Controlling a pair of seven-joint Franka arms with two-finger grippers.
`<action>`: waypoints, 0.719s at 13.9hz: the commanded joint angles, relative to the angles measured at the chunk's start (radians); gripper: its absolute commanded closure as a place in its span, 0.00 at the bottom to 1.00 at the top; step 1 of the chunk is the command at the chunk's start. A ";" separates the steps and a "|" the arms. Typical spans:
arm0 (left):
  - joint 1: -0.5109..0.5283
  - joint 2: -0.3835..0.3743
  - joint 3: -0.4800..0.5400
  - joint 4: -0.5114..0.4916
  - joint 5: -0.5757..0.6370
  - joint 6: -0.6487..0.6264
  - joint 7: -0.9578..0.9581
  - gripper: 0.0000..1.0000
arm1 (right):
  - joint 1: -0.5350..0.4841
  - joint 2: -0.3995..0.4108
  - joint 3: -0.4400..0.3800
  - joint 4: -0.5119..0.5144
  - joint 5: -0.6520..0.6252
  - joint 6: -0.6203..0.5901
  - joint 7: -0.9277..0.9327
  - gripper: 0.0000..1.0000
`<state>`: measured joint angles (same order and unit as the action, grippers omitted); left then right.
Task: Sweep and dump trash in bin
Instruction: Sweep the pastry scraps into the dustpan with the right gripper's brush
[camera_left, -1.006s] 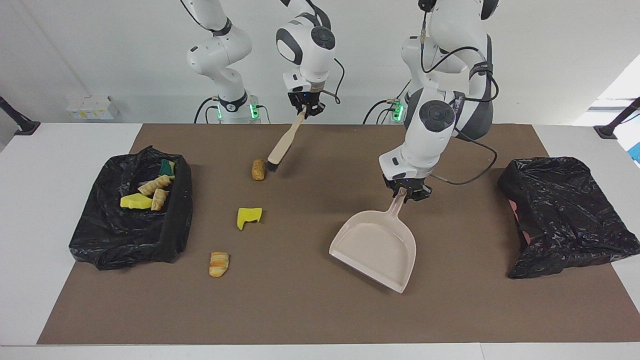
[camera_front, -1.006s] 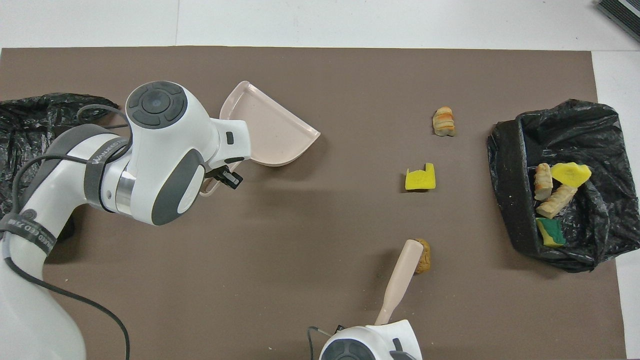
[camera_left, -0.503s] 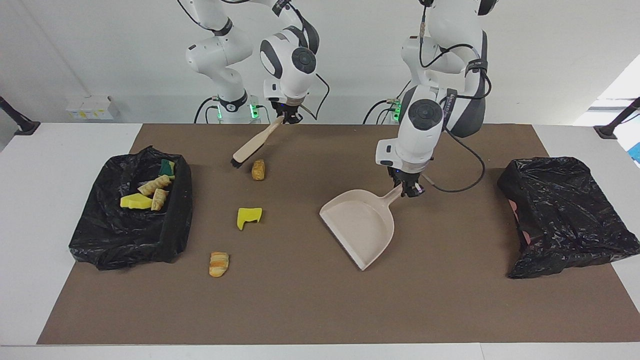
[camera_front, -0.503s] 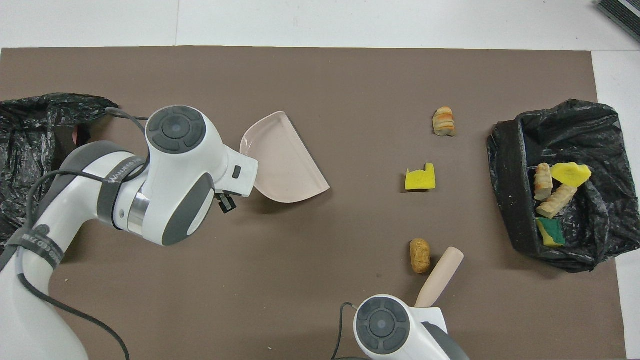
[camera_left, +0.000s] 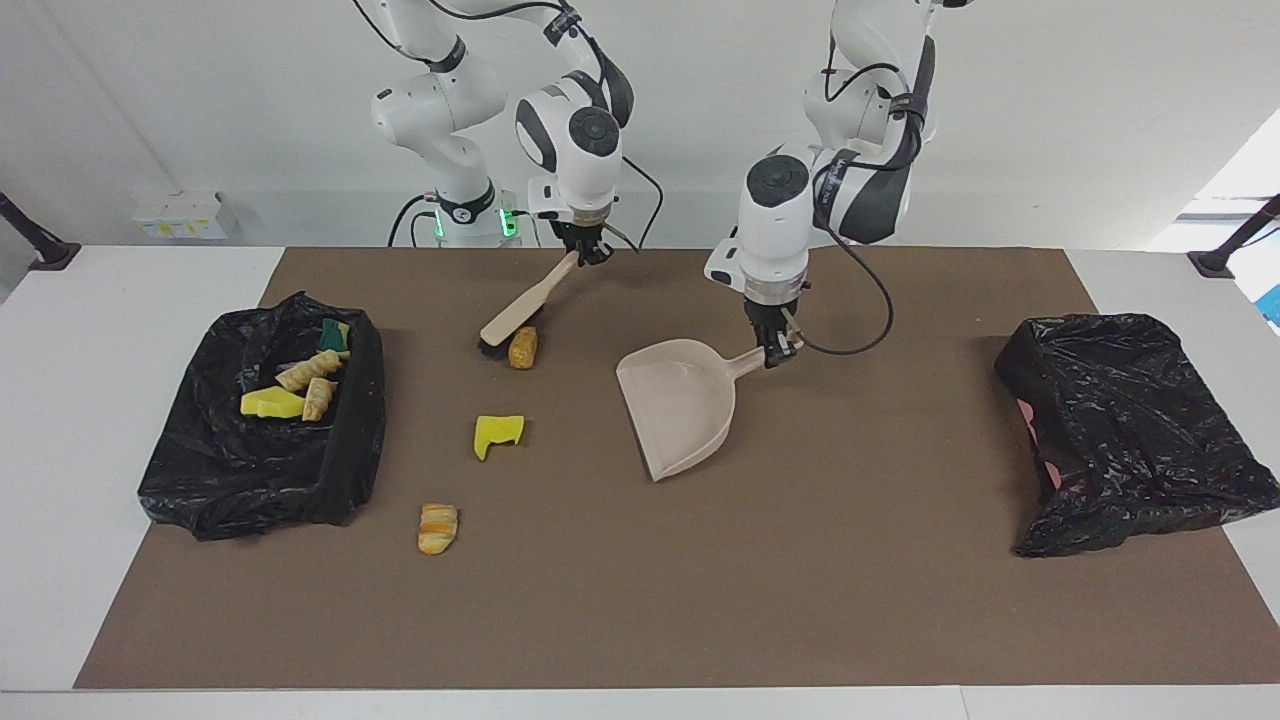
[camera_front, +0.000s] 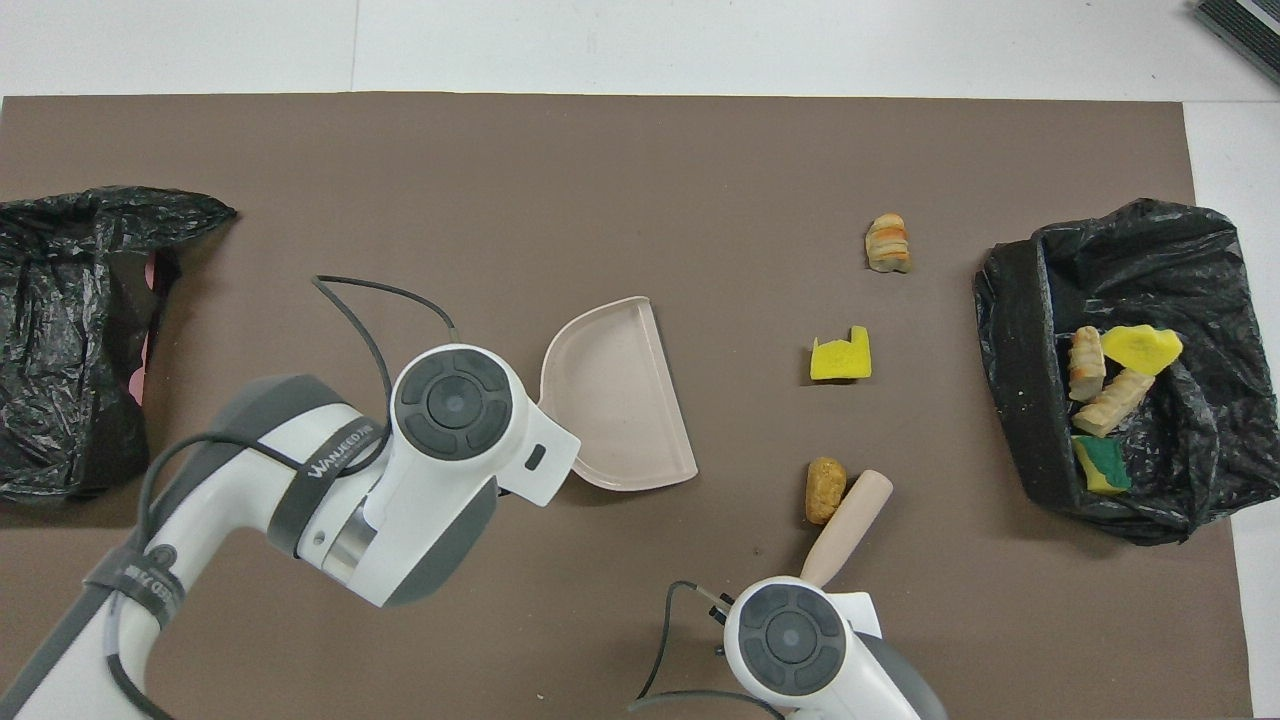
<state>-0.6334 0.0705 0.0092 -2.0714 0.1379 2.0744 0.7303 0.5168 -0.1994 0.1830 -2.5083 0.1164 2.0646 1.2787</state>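
Observation:
Three scraps lie on the brown mat: a brown bread piece (camera_left: 522, 347) (camera_front: 825, 490), a yellow sponge chunk (camera_left: 497, 433) (camera_front: 840, 357) and a croissant-like piece (camera_left: 437, 527) (camera_front: 887, 243). My right gripper (camera_left: 590, 252) is shut on the beige brush (camera_left: 525, 305) (camera_front: 848, 518). Its bristles rest against the bread piece on the side toward the black-lined bin (camera_left: 355, 440) (camera_front: 1010, 400). My left gripper (camera_left: 776, 350) is shut on the handle of the beige dustpan (camera_left: 680, 405) (camera_front: 620, 400). The dustpan sits low at mid-mat with its mouth facing the scraps. In the overhead view both grippers are hidden under their wrists.
The bin at the right arm's end holds several scraps (camera_left: 295, 390) (camera_front: 1105, 385). A second black bag (camera_left: 1120, 430) (camera_front: 70, 330) lies at the left arm's end. White table (camera_left: 60, 400) borders the mat.
The left arm carried the dustpan toward the robots and the scraps, turning its mouth toward them. The right arm swung the brush over the bread piece to its bin side, against it.

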 joint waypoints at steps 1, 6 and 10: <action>-0.060 -0.041 0.012 -0.072 0.022 0.015 0.008 1.00 | -0.078 0.099 0.009 0.103 0.025 0.040 -0.123 1.00; -0.057 -0.029 0.011 -0.090 0.002 0.085 -0.023 1.00 | -0.060 0.235 0.012 0.224 0.049 0.095 -0.232 1.00; -0.054 -0.031 0.012 -0.095 -0.014 0.075 -0.063 1.00 | 0.035 0.204 0.012 0.218 0.052 0.092 -0.503 1.00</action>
<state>-0.6794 0.0584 0.0110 -2.1340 0.1314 2.1237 0.6989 0.5139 0.0216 0.1888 -2.2857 0.1386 2.1434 0.9051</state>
